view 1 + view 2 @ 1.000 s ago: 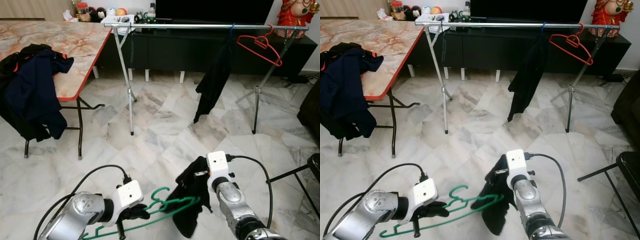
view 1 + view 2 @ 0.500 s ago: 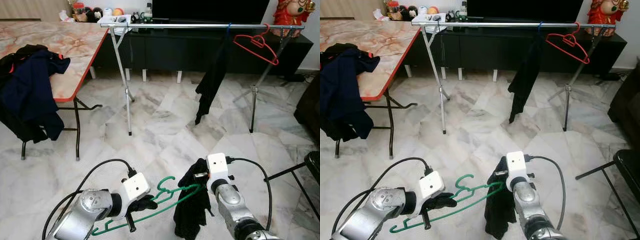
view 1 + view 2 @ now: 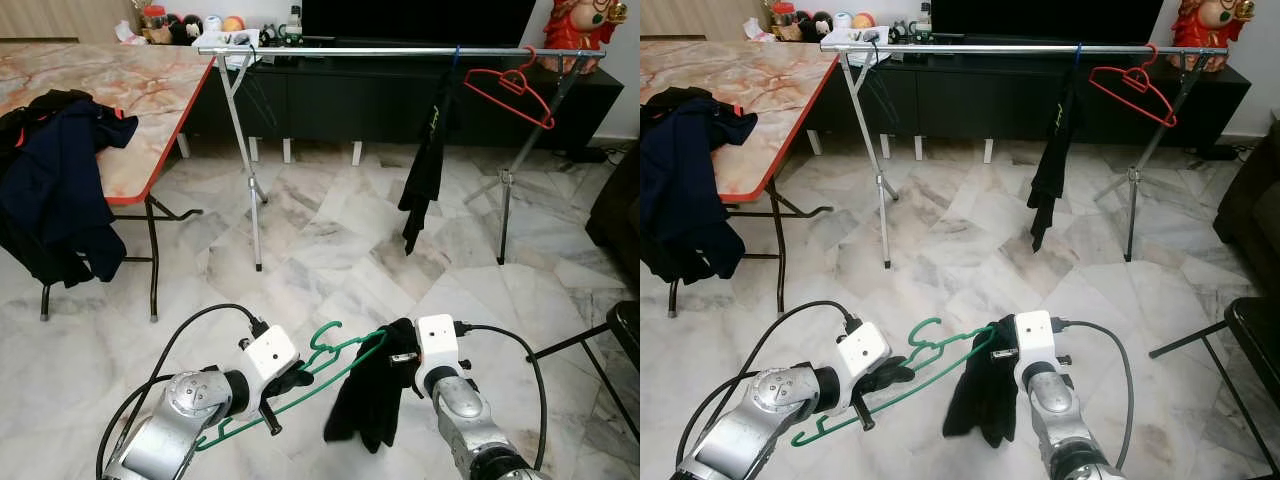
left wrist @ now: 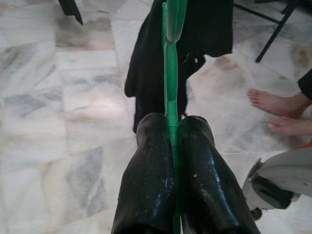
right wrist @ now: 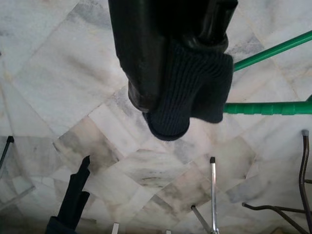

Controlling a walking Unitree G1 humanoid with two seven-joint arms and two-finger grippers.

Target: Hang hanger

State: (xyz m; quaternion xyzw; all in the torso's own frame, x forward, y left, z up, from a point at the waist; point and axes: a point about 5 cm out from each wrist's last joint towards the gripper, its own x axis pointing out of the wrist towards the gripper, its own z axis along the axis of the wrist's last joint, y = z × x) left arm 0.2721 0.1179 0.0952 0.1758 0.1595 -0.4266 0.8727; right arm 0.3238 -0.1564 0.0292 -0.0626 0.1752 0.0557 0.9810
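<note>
My left gripper [image 3: 291, 379] is shut on the upper arm of a green plastic hanger [image 3: 331, 361], held low in front of me; in the left wrist view the hanger [image 4: 170, 63] runs straight out between the closed fingers [image 4: 151, 161]. A black garment [image 3: 367, 398] droops from the hanger's right end. My right gripper [image 3: 402, 356] is shut on the garment's ribbed edge [image 5: 192, 92]. Far ahead stands a silver clothes rail [image 3: 380, 51] carrying a red hanger [image 3: 512, 92] and a hanging black garment [image 3: 426, 160].
A marble-top table [image 3: 140, 90] with dark clothes [image 3: 55, 180] draped over it stands at the left. A black TV cabinet [image 3: 330, 100] sits behind the rail. A black chair frame [image 3: 600, 340] is at the right. A person's bare feet [image 4: 278, 114] are close by.
The left arm has moved and turned the green hanger a little. The view has shifted slightly. The garment on the rail has swung narrower.
</note>
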